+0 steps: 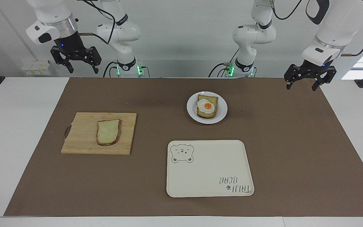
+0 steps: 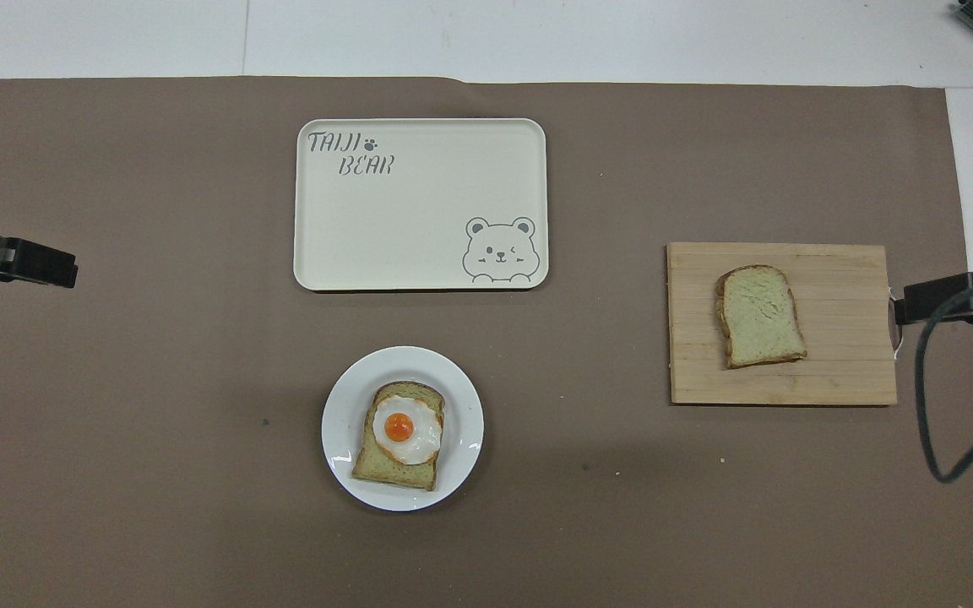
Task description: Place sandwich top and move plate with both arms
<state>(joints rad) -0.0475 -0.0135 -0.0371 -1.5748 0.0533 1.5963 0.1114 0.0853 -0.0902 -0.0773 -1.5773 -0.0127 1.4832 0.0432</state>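
Overhead view, sandwich top [image 2: 761, 316]: plain bread slice lying flat on the wooden cutting board [image 2: 841, 380], toward the right arm's end of the table, nothing on it and nothing touching it.
Cutting board: rests on the brown mat [image 2: 157, 422], with a small handle at its outer end.
Plate [image 2: 343, 414]: small, round and white, near the middle of the mat, nearer to the robots than the tray and well apart from the cutting board.
On the plate: a bread slice [image 2: 385, 469] bearing a fried egg [image 2: 406, 429].
Tray [image 2: 419, 245]: cream rectangle with a bear drawing, bare, farther from the robots than the plate.
Path between board and plate: open mat, nothing standing on it.
Right gripper [image 1: 76, 61]: hangs in the air above the table edge at its own end, fingers spread, holding nothing.
Left gripper [image 1: 309, 77]: hangs over the mat's edge at its own end, fingers spread, holding nothing.
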